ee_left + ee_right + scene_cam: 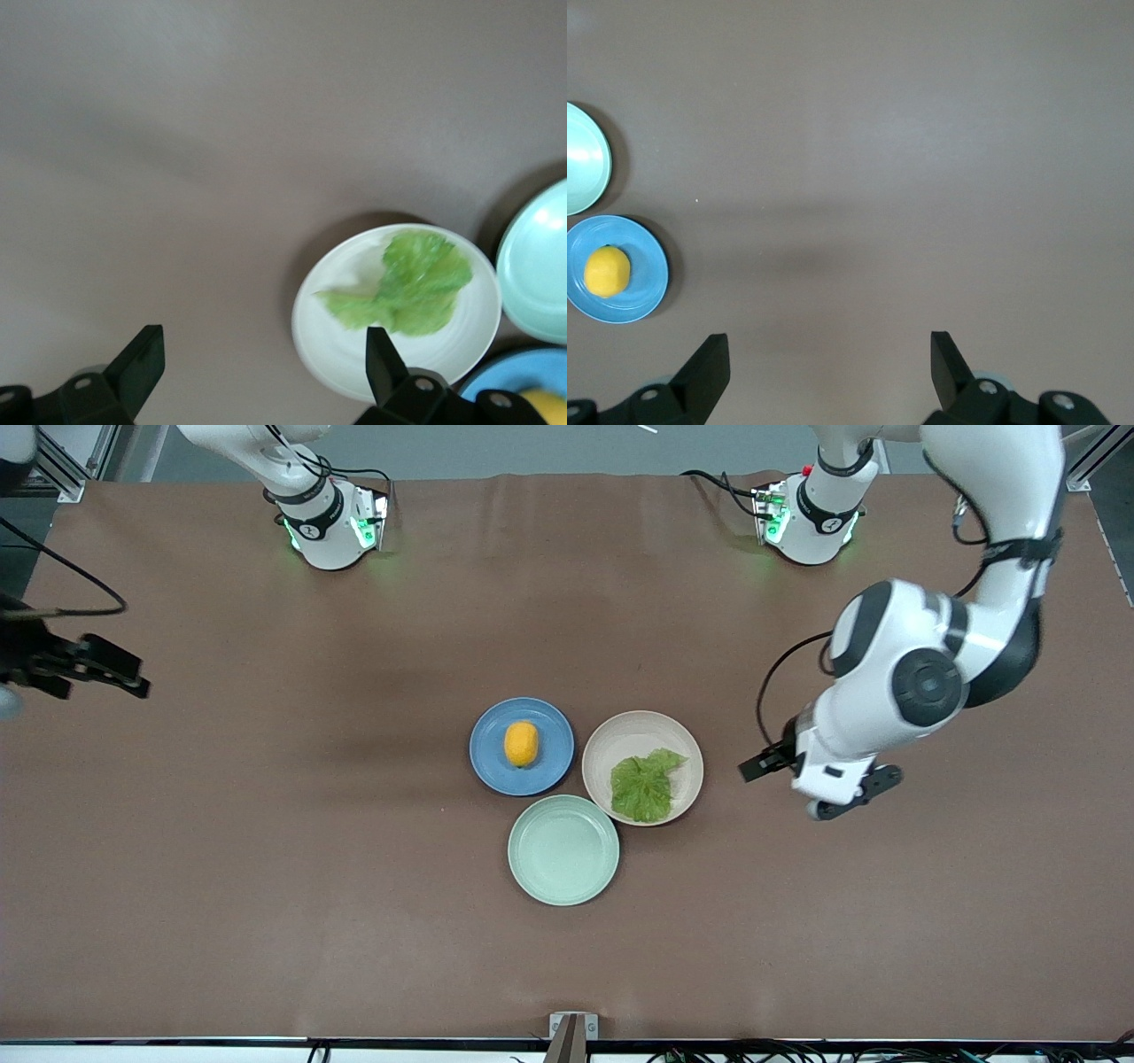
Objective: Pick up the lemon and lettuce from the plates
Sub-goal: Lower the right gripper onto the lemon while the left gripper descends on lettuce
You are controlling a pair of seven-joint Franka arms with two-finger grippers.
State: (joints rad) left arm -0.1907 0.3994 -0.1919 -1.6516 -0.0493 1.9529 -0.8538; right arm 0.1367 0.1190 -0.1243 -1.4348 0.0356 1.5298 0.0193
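Both of my claws hang released over bare brown worktop (266, 850): my left claw (819, 779) beside the beige plate (642, 731) toward the left arm's end, my right claw (97, 669) well apart at the right arm's end. Smooth oval lemon (521, 744) lies on the round blue plate (496, 775), crinkled ragged lettuce (645, 784) on the beige one, a mint-green plate (563, 850) nearer the front camera. My left wrist view shows the lettuce but only a sliver of lemon; my right wrist view shows no lettuce
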